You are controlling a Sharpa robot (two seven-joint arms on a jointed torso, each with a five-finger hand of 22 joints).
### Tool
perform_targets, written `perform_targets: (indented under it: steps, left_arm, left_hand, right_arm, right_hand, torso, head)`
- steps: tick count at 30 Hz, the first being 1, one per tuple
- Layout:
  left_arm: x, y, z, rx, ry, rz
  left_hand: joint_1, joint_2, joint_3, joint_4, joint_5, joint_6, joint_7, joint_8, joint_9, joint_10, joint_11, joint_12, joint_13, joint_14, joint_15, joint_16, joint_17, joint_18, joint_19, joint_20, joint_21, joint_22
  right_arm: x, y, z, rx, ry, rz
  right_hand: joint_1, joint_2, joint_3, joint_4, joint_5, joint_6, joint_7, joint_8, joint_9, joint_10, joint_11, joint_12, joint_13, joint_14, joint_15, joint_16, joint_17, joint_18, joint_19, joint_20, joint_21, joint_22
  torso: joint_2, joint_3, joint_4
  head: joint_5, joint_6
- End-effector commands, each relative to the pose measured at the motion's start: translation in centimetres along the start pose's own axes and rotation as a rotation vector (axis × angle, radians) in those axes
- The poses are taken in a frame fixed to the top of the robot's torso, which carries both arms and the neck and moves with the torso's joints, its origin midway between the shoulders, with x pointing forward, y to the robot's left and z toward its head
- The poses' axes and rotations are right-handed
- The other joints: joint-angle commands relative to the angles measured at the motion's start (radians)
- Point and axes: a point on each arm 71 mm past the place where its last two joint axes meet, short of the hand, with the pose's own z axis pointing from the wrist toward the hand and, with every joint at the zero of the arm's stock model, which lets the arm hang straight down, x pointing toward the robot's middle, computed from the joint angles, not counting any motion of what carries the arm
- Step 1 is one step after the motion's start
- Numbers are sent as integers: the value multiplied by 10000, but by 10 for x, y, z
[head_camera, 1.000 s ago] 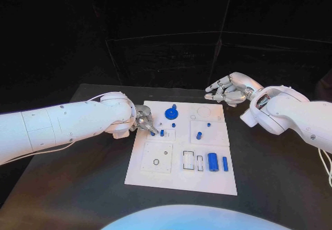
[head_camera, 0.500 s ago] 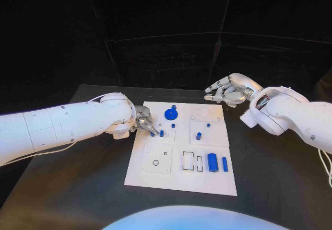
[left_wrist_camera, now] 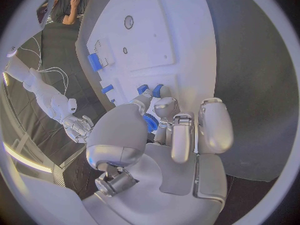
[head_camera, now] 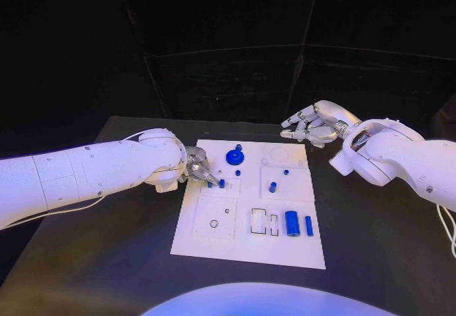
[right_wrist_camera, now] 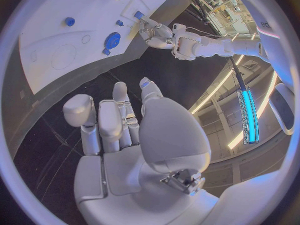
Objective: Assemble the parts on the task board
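The white task board (head_camera: 249,227) lies flat in the middle of the black worktop (head_camera: 380,250). The left hand (head_camera: 198,166) is down at the board's left edge. Its fingers (left_wrist_camera: 164,106) are bunched close around two small blue pegs (head_camera: 215,184) that stand in the board, but I cannot tell if it really holds one. A round blue gear (head_camera: 234,157) sits near the far end of the board. A fat blue cylinder (head_camera: 292,223) and a thin blue bar (head_camera: 309,225) lie side by side near the board's right edge. The right hand (head_camera: 313,124) is up in the air past the board's far right corner. Its fingers (right_wrist_camera: 119,115) are loosely curled and spread, holding nothing.
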Motion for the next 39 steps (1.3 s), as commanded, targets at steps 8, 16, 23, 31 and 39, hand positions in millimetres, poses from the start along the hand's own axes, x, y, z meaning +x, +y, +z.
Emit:
perform_targets:
  steps: [8, 16, 23, 31, 39]
  left_arm:
    - [-1, 3, -1, -5, -20, -468]
    - [-2, 5, -3, 91, -198, -980]
    - [-3, 8, -6, 131, -295, -1307]
    - [-10, 11, -12, 520, -821, -1911]
    - [-21, -3, -15, 2297, -1549, -2974]
  left_hand:
    - [-525, -198, -806, 381, 28, -598, 300, -468, -266, -184, 258, -242, -235, 1018, 97, 33, 2635, -133, -48, 79, -128, -76]
    - [-370, -80, -1118, 441, 30, -762, 433, -794, -547, -256, 377, -286, -311, 1018, 199, 33, 2635, -131, -42, 176, -145, -76]
    - [-336, -50, -1161, 448, 30, -774, 449, -836, -591, -262, 391, -287, -318, 1018, 212, 33, 2635, -130, -40, 190, -146, -75]
    - [-188, -35, -1395, 463, 33, -914, 553, -973, -742, -1123, 500, -1364, -1533, 870, 295, -346, 2135, 55, -412, 270, -902, -1014]
    - [654, 118, -2111, 508, 36, -1824, 1093, -1150, -1194, -3221, 1038, -3226, -3184, -1319, 803, -5768, -3207, 897, -2605, 793, -6268, -6507]
  right_arm:
    - [-1, 1, 0, -66, -19, 37]
    - [-1, 1, 0, -72, -21, 36]
    - [0, 1, 1, -73, -15, 37]
    - [0, 1, 1, -70, -14, 35]
    - [0, 1, 1, -78, -16, 37]
  right_hand:
    - [-66, 71, -33, 2, -18, -48, 0, 15, 5, -65, 25, -40, -16, 40, 40, -24, -9, 136, -68, 12, -47, -9]
    - [-81, 71, -45, 15, -16, -55, 2, 14, 4, -65, 28, -38, -21, 43, 40, -22, -2, 138, -71, 13, -56, -22]
    - [-81, 71, -45, 15, -16, -55, 2, 14, 4, -65, 28, -38, -21, 43, 40, -22, -2, 138, -71, 13, -56, -22]
    - [-81, 71, -45, 15, -16, -55, 2, 14, 4, -65, 28, -38, -21, 43, 40, -22, -2, 138, -71, 13, -56, -22]
    - [-81, 71, -45, 15, -16, -55, 2, 14, 4, -65, 28, -38, -21, 43, 40, -22, -2, 138, -71, 13, -56, -22]
  torso:
    - [-2, -9, 2]
    - [5, -9, 4]
    - [3, -3, 8]
    - [-7, -1, 0]
    - [10, 5, -14]
  head:
    - [-27, 9]
    - [-33, 0]
    - [-40, -13]
    - [-64, -25]
    - [-74, 0]
